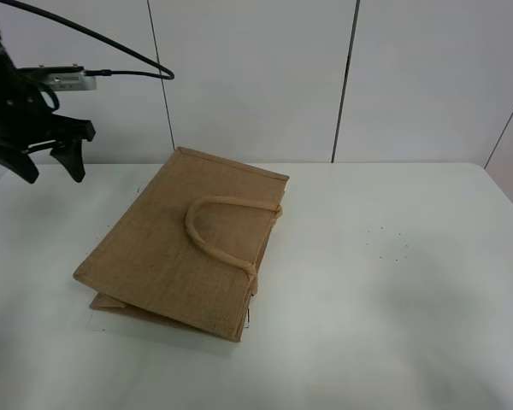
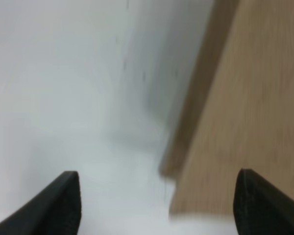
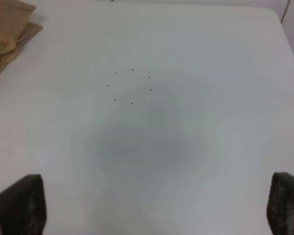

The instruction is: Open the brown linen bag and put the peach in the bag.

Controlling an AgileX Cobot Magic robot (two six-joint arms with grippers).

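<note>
The brown linen bag [image 1: 188,248] lies flat and folded on the white table, one beige loop handle [image 1: 218,231] resting on top. My left gripper [image 1: 47,166] hangs open in the air over the table's far left, up and to the left of the bag. In the left wrist view its two dark fingertips [image 2: 63,200] stand wide apart with a bag corner [image 2: 235,127] beyond them. The right gripper [image 3: 154,210] is open above bare table, nothing between its fingers; a bag corner [image 3: 7,29] shows far off. The peach is out of view.
The white table [image 1: 393,282] stretches right of the bag, with a small ring of black dots [image 3: 131,87] on it. White wall panels stand behind the table's far edge. A black cable runs from the left arm across the wall.
</note>
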